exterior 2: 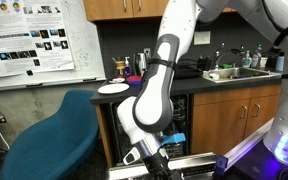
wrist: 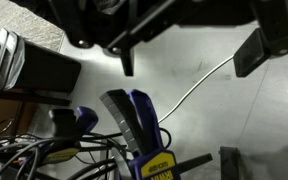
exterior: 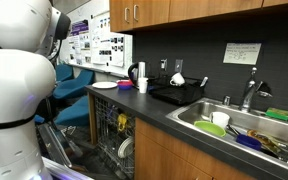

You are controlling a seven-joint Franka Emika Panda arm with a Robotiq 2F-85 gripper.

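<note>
My gripper (wrist: 189,55) comes in from the top of the wrist view. It is open and empty, with two dark fingers (wrist: 127,60) spread wide over a pale floor. Below it lies a blue and grey clamp (wrist: 134,125). A thin white cable (wrist: 199,85) runs across the floor between the fingers. In an exterior view the white arm bends low, with the gripper (exterior 2: 152,158) close to the floor in front of the cabinets.
A tangle of dark cables (wrist: 24,155) and a dark box (wrist: 44,70) lie left of the clamp. An open dishwasher (exterior: 114,135) stands under the counter (exterior: 164,108), and there is a sink (exterior: 234,125) with dishes. A blue chair (exterior 2: 54,130) stands nearby, and a white plate (exterior 2: 112,88) rests on the counter.
</note>
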